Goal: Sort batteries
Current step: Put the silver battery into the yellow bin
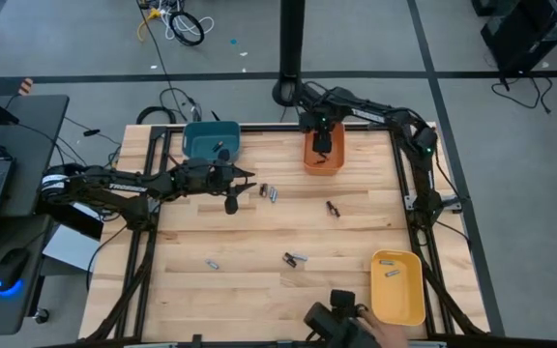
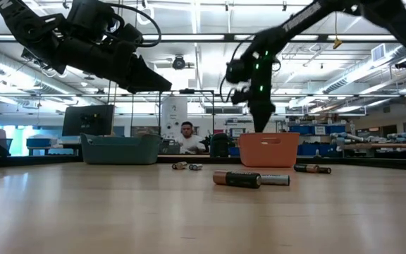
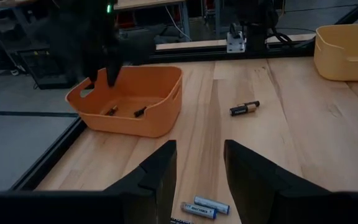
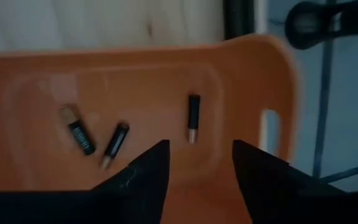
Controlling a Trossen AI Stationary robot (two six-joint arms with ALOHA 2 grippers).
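While the right gripper (image 1: pixel 323 145) hangs over the orange bin (image 1: pixel 309 160) at the far side, its fingers spread and holding nothing, the sorting looks less than half done. Three batteries (image 4: pixel 193 117) lie on that bin's floor in the right wrist view, one apart from a close pair. The yellow bin (image 1: pixel 412 305) at the near right holds two that I can make out. The teal bin (image 1: pixel 199 142) at the far left seems to have something dark in it, but I cannot tell what.

Loose on the table (image 1: pixel 249 290) I count about nine: a cluster of about four just beyond the left gripper (image 1: pixel 243 174), two together toward the right of centre, a pair (image 1: pixel 294 258) nearer in, and a single (image 1: pixel 212 262) at the near left.

The left gripper hovers just right of the teal bin, fingers parted, pinching nothing, with the first cluster right in front of it.

A person sits beyond the table's far edge, and a hand shows at the near edge.
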